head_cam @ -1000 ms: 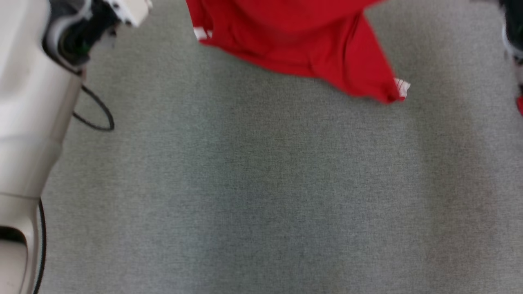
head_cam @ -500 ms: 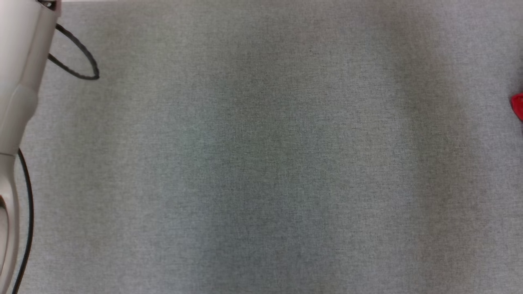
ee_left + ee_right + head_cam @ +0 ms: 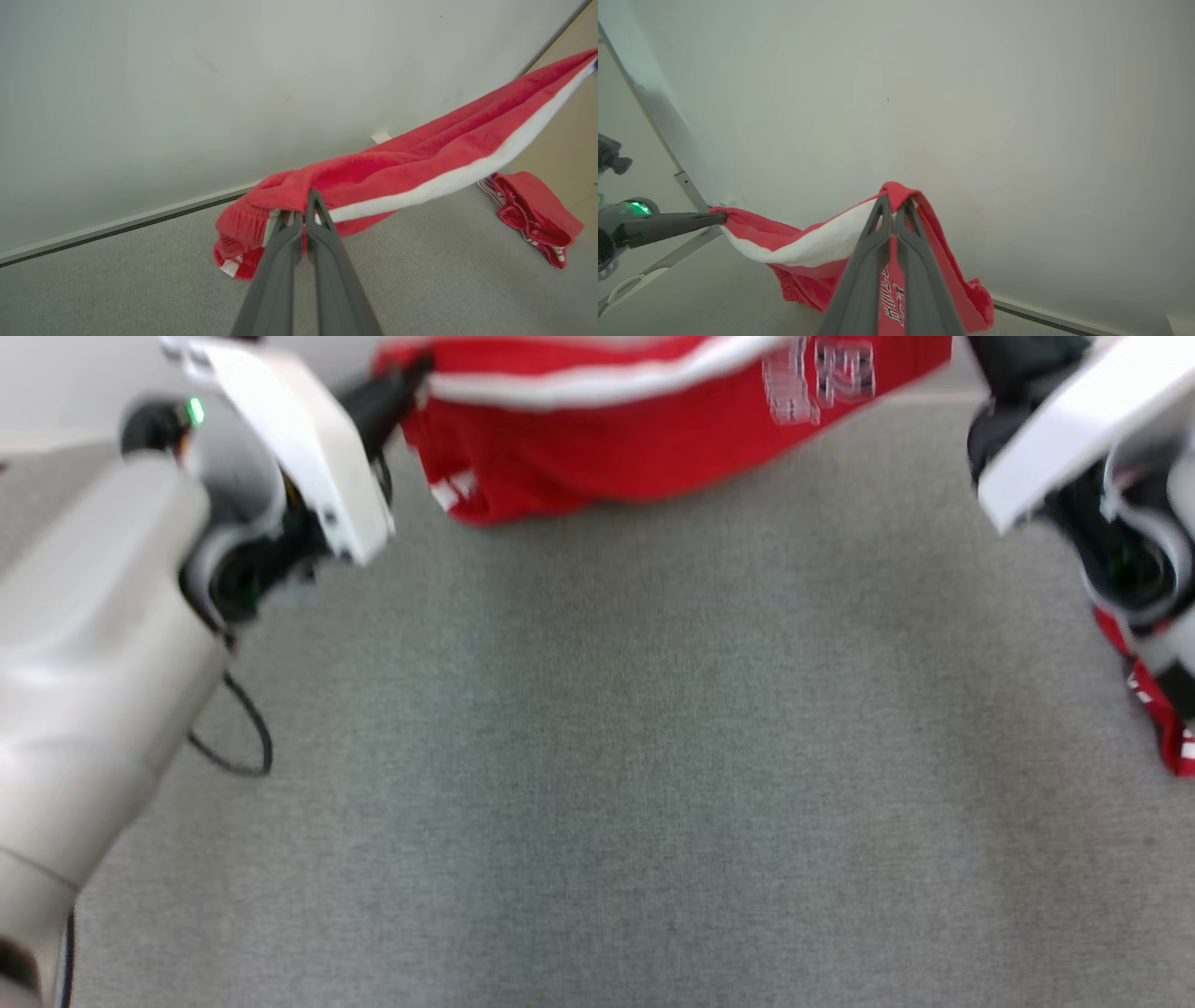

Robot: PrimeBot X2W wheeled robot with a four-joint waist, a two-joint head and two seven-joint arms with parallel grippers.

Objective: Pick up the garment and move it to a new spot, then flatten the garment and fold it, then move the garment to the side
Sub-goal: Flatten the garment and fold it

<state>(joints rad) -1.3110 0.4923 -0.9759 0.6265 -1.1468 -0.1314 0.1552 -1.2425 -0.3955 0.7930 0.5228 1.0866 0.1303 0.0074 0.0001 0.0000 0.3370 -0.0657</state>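
A red garment (image 3: 597, 457) with a white stripe and white lettering hangs stretched between my two grippers at the top of the head view, its lower edge sagging toward the grey carpet. My left gripper (image 3: 420, 369) is shut on its left end. The left wrist view shows that gripper (image 3: 303, 210) pinching a bunched red edge of the garment (image 3: 420, 163). In the right wrist view my right gripper (image 3: 893, 205) is shut on the garment's (image 3: 808, 242) other end. The left gripper's fingers (image 3: 668, 226) show there at the far end.
A second crumpled red cloth (image 3: 1158, 719) lies on the carpet at the right, also seen as a heap (image 3: 532, 214). A pale wall with a baseboard (image 3: 117, 224) stands just behind the garment. A black cable loop (image 3: 247, 747) hangs by my left arm.
The head camera has moved, so the whole picture shifted. The garment, out of view half a second ago, now shows spread between both raised grippers.
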